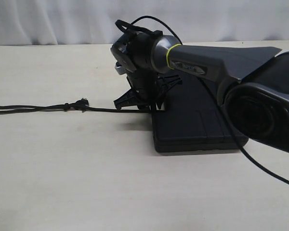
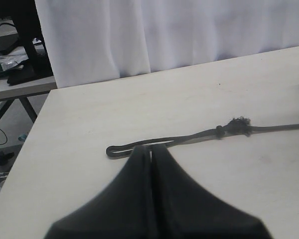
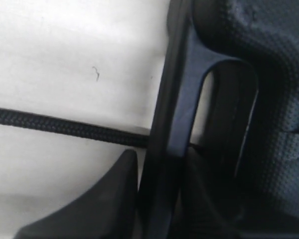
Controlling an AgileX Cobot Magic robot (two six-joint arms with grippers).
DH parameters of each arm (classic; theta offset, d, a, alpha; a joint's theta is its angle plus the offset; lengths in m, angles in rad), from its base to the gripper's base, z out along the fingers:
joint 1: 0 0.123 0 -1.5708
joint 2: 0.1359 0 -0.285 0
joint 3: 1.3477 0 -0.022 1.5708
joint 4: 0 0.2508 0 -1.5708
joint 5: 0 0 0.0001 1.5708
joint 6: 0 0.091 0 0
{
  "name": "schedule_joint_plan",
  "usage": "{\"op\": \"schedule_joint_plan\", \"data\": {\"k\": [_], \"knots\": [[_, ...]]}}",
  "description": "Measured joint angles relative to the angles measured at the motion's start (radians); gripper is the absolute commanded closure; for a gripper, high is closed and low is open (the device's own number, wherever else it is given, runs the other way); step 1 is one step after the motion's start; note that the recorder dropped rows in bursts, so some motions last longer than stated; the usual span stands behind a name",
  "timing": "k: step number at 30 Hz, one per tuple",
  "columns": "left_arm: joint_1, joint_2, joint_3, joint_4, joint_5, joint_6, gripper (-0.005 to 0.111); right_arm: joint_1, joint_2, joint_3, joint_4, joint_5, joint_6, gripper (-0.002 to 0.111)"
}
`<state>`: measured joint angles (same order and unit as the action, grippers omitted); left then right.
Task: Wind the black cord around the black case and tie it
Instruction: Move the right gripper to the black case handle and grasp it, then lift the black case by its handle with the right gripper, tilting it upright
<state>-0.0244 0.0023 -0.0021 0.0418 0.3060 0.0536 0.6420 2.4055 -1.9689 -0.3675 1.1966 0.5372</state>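
The black case lies flat on the table, right of centre. The black cord runs left from the case's left edge, past a frayed knot, to a looped end. My right gripper reaches down at that left edge. In the right wrist view it is part open around the case's handle bar, one finger on each side, with the cord passing under the bar. My left gripper is shut and empty, with the cord's loop lying well below its tips. It is outside the exterior view.
The pale table ends at a white curtain along the back. Past the table's left edge, another table with clutter stands. The right arm's own cable trails across the table at the right.
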Motion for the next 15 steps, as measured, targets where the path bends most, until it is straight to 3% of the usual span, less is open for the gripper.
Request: {"op": "schedule_joint_plan", "data": {"k": [7,15], "knots": [[0.000,0.000,0.000,0.000,0.000,0.000,0.107,0.000,0.000,0.000,0.012,0.021,0.004,0.104],[0.000,0.000,0.000,0.000,0.000,0.000,0.107,0.000,-0.026,0.002,0.017,0.027,-0.010,0.104]]}}
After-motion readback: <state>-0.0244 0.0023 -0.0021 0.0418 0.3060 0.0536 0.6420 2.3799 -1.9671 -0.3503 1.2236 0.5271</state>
